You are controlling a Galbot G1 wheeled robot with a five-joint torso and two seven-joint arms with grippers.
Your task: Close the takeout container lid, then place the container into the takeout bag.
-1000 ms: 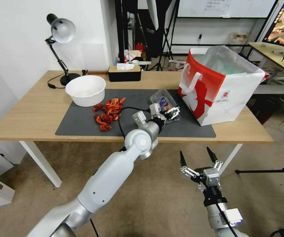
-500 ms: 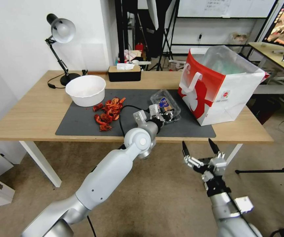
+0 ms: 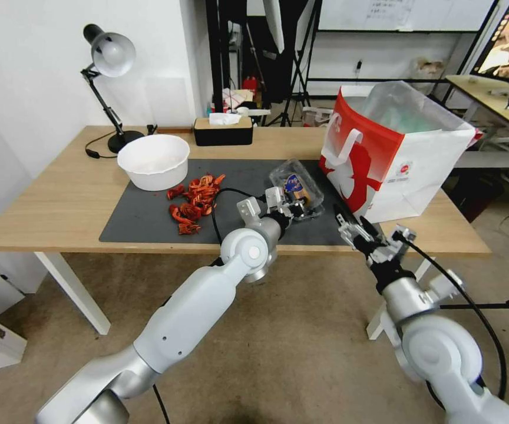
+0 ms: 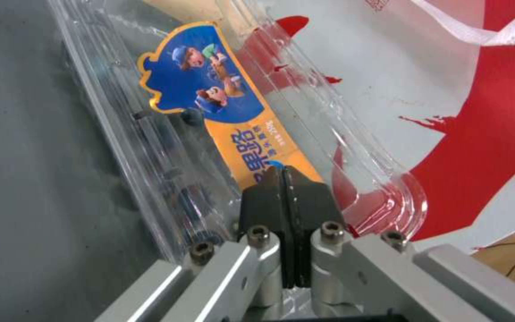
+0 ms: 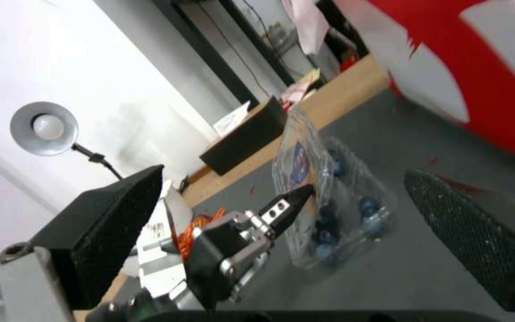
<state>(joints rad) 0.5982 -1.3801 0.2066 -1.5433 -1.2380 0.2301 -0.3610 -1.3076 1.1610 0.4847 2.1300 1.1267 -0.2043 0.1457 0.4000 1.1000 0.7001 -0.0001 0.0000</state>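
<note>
While the takeout container (image 3: 297,189) sits on the dark grey mat (image 3: 148,218), just beside the takeout bag (image 3: 393,159), the left gripper (image 3: 293,207) rests against its clear lid (image 4: 234,120). In the left wrist view its two black fingers (image 4: 287,201) are pressed flat together, so that claw is clenched, with its tip touching the lid near the blue and orange sticker (image 4: 221,112). From the right wrist view the lid looks tilted up, not lying flat over the dark blue berries (image 5: 335,214), so I think the closing step is the one in hand and the lid is not shut yet. The right gripper (image 3: 354,227) hovers at the front edge of the table (image 3: 60,194), near the bag, and its fingers (image 5: 466,232) are spread wide with nothing in them. To finish closing, the lid likely needs a gentle push down until it snaps. The box is thin and light, so a hard push could make it slide on the mat.
</note>
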